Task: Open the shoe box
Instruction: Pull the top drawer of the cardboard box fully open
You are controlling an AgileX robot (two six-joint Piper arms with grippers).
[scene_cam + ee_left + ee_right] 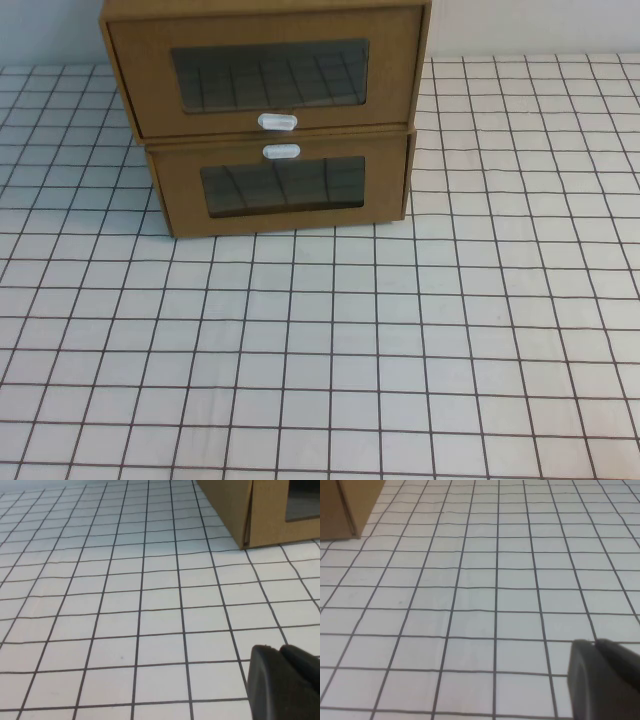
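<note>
Broadly, a white cloth (pixel 350 350) with a dark grid is covering the table, and the lower box (pixel 170 215) is sitting on its far part, a little to the robot's left of centre. It is a brown cardboard shoe box, and its front is looking closed.

Directly on top of the lower box, the upper box (pixel 140 100) is resting. It is the same brown card, its front is also looking closed, and it is overhanging slightly toward the robot's left.

Each front is carrying a dark window: the lower window (pixel 285 185) and, above it, the upper window (pixel 270 75).

Off the lower box's left corner, the left gripper (pixel 280 680) is hanging low over the cloth, apart from the box, and I cannot tell whether it is open or closed.

Off the lower box's right corner, the right gripper (pixel 597 675) is hanging low over the cloth, closed and apart from the box.

Smallest, the white lower handle (pixel 281 152) is sitting at the lower box's top front edge, with the upper handle (pixel 277 122) just above it.
</note>
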